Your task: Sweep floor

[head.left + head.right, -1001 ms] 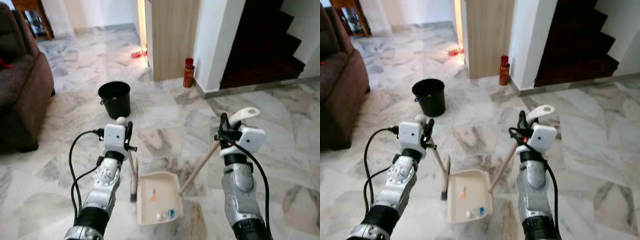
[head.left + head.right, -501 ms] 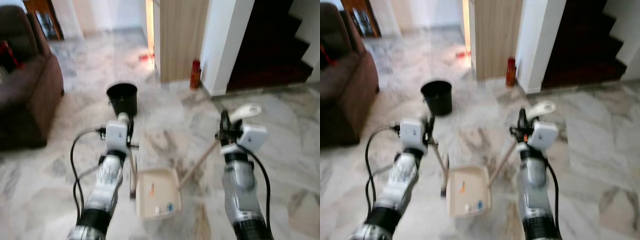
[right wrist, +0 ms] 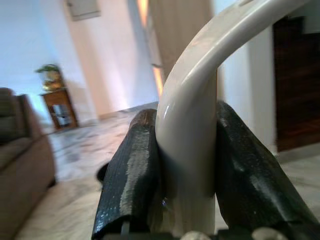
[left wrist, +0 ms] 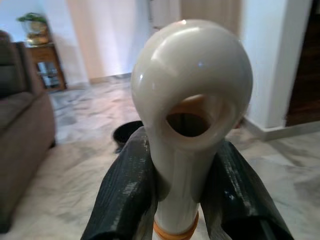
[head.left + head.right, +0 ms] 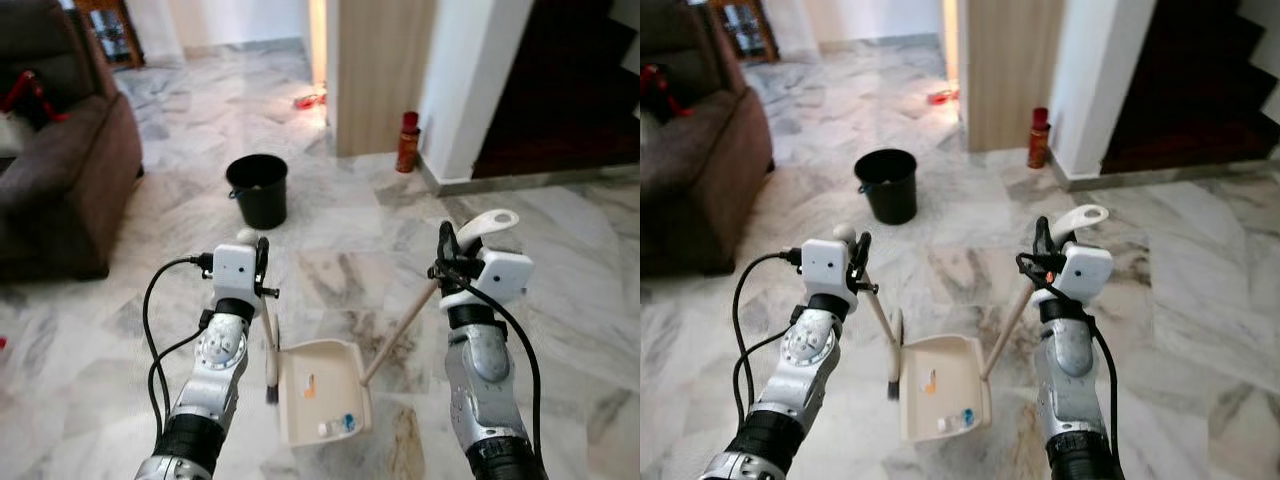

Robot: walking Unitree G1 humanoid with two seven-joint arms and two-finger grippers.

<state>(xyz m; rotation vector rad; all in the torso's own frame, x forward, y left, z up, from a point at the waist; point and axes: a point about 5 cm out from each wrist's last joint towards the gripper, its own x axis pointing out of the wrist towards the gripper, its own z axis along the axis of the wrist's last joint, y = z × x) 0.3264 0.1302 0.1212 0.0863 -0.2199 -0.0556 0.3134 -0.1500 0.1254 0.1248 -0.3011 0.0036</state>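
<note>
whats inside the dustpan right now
The dustpan holds a few scraps: an orange bit mid-tray, and white and blue bits near its closer edge. Finer dust cannot be made out.

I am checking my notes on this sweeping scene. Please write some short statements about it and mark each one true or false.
1. The left gripper is shut on the broom handle. True.
2. The dustpan holds no litter. False: a few small bits lie in it, one orange, one blue.
3. The right gripper is shut on the dustpan handle. True.
4. The black bucket lies tipped on its side. False: it stands upright on the marble floor.
5. The red bottle stands on the sofa. False: it stands on the floor by the white wall corner.
</note>
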